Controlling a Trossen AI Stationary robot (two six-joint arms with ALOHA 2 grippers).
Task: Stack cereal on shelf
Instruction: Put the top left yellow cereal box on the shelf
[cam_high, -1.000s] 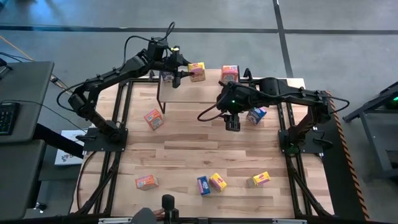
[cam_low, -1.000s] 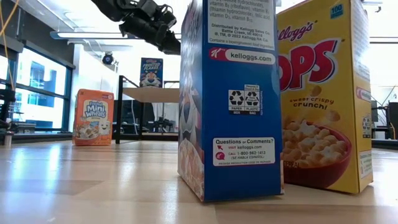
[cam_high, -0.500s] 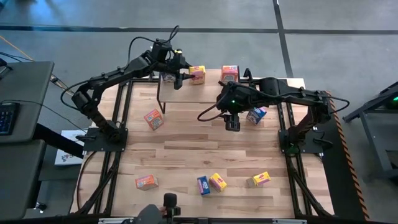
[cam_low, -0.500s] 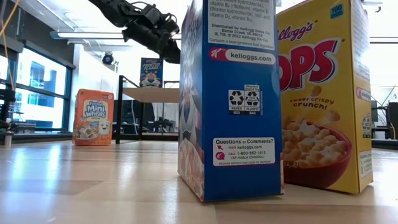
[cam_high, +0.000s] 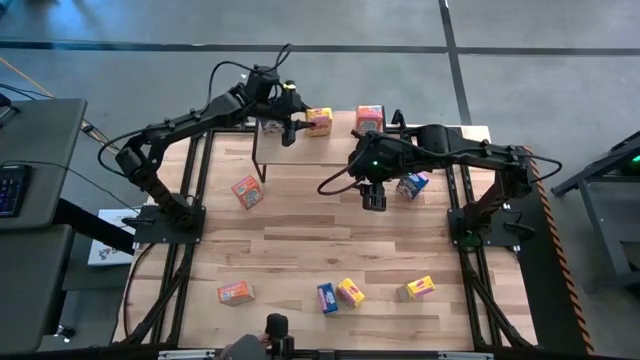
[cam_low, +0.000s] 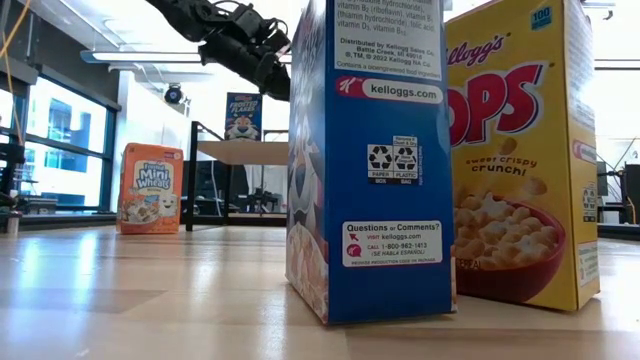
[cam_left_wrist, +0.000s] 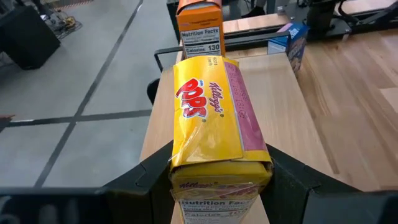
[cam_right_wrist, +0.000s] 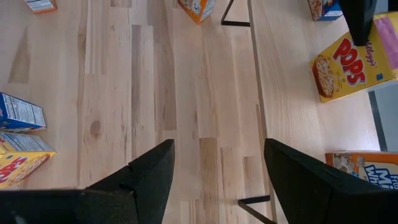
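Our left gripper (cam_left_wrist: 219, 177) fingers clamp the yellow cereal box (cam_left_wrist: 214, 127) by its front and back panels above the shelf (cam_high: 330, 146); light, crushable card, so we squeeze gently, right gripper (cam_right_wrist: 214, 168) fingers wide

Blue cereal box (cam_low: 370, 160) & yellow box (cam_low: 525, 150) tops cut off, low view.

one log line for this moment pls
left pincer: around yellow cereal box on shelf | right pincer: open, empty, hovers over table | orange box on shelf
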